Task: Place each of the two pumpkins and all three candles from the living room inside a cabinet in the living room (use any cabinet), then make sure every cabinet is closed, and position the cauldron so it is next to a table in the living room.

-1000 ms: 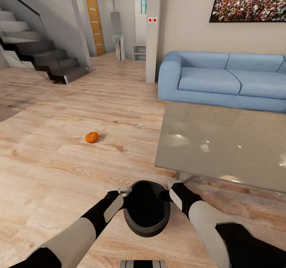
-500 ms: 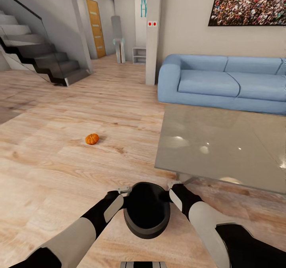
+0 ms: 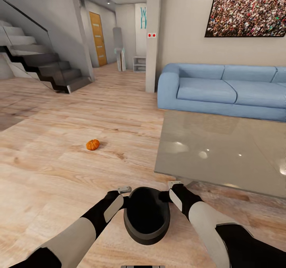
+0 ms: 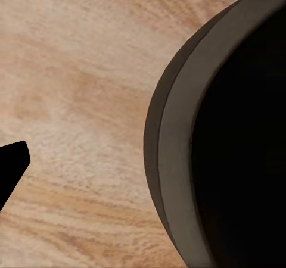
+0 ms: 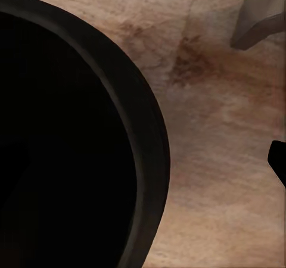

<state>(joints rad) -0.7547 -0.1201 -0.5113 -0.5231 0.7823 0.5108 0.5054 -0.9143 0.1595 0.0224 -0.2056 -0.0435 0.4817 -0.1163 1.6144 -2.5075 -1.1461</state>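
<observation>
Cauldron (image 3: 146, 215) standing between both grippers, on the wood floor (image 3: 59, 172).
Left gripper (image 3: 124, 190) and right gripper (image 3: 174, 184) each open at the thick rim on opposite sides. Table (image 3: 222, 149) just ahead-right of right gripper; one pumpkin (image 3: 92, 144) on floor, well ahead-left of left gripper. Blue sofa (image 3: 222, 89) beyond table.

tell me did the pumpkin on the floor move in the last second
No. The pumpkin keeps its spot on the same floor planks; the whole head view shifted, so the camera moved.
</observation>
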